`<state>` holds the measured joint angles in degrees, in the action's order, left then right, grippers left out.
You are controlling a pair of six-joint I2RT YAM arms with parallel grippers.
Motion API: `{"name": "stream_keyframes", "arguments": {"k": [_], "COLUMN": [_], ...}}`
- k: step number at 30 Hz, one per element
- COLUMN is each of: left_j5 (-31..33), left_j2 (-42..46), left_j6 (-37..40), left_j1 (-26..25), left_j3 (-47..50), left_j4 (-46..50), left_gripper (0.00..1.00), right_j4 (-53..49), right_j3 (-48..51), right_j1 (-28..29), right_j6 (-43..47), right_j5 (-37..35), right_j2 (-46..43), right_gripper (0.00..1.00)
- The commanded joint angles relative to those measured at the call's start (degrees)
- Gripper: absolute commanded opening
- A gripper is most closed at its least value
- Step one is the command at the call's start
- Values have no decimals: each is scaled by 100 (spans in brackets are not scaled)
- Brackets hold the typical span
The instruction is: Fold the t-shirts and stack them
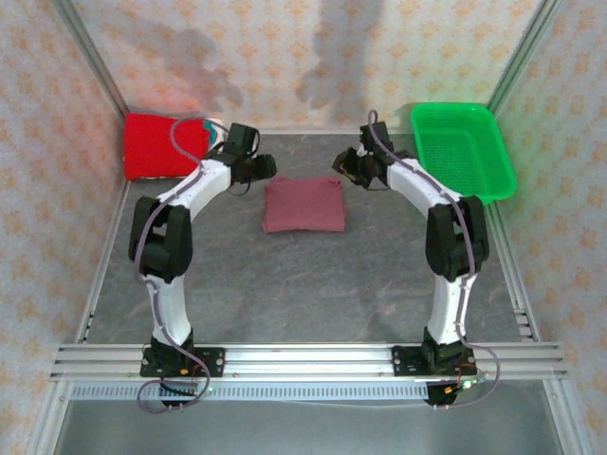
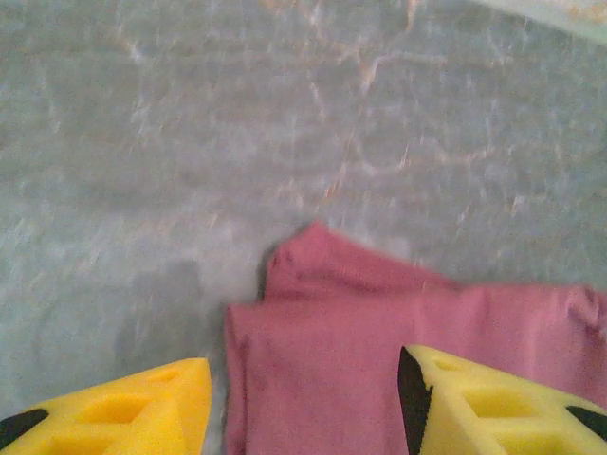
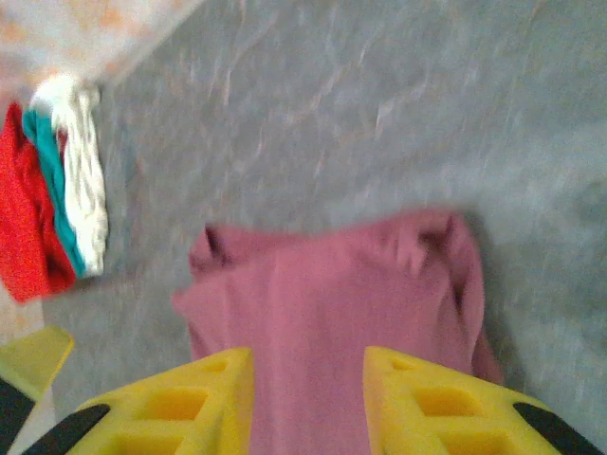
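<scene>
The folded maroon cloth t-shirt (image 1: 303, 206) is laid centrally, long axis nine-to-three. The left gripper (image 1: 260, 171) at its eleven o'clock and the right gripper (image 1: 344, 167) at one are parted, empty. The red-topped folded stack (image 1: 161, 145) is placed at ten, nearer the left arm.

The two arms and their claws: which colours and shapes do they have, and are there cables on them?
Both the left arm and the right arm have white links with bulky black joints, and a thin greyish cable runs along each. The left claw and the right claw have yellow wedge-shaped fingers with moulded hollows and black patches.
</scene>
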<state>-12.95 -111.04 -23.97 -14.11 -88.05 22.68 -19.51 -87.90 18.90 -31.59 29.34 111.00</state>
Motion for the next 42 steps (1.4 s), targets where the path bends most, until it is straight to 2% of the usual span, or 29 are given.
{"name": "stream_keyframes", "arguments": {"k": [1,4,8,13,16,20,25,29,31,33,37,42], "left_j5": [201,-71,-341,-239,-152,13,484,1141,1264,1352,1241,1117], "left_j2": [890,889,421,203,197,650,1359,1198,962,735,215,-239], "left_j6": [-209,-339,-550,-588,-591,-628,-530,-589,-481,-538,-627,-629], "left_j1": [-469,-734,-802,-833,-857,-857,-820,-673,-663,-663,-663,-742], "left_j3": [664,1287,1685,2241,2410,2820,2676,1975,1669,1448,1014,703], "left_j4": [-470,-1169,-1784,-2378,-2294,-2340,-1730,-469,-114,122,352,317], "left_gripper": [55,54,51,51,50,51,54,69,76,81,82,82], "right_j4": [884,2057,2550,2857,2820,2796,2360,1544,940,773,780,878], "right_j3": [814,1485,1653,1936,2060,2263,2233,2092,1829,1675,1484,1329], "right_j1": [464,630,644,615,594,591,471,224,143,68,28,31], "right_j6": [10,-488,-663,-701,-629,-599,-506,-294,-106,24,119,204], "right_j5": [557,1030,1208,963,879,793,482,-525,-992,-1014,-839,-504], "right_j2": [-829,-728,-72,272,379,149,-516,-812,-717,-571,-281,91], "right_gripper": [34,31,26,24,23,23,35,46,51,56,64,66]}}
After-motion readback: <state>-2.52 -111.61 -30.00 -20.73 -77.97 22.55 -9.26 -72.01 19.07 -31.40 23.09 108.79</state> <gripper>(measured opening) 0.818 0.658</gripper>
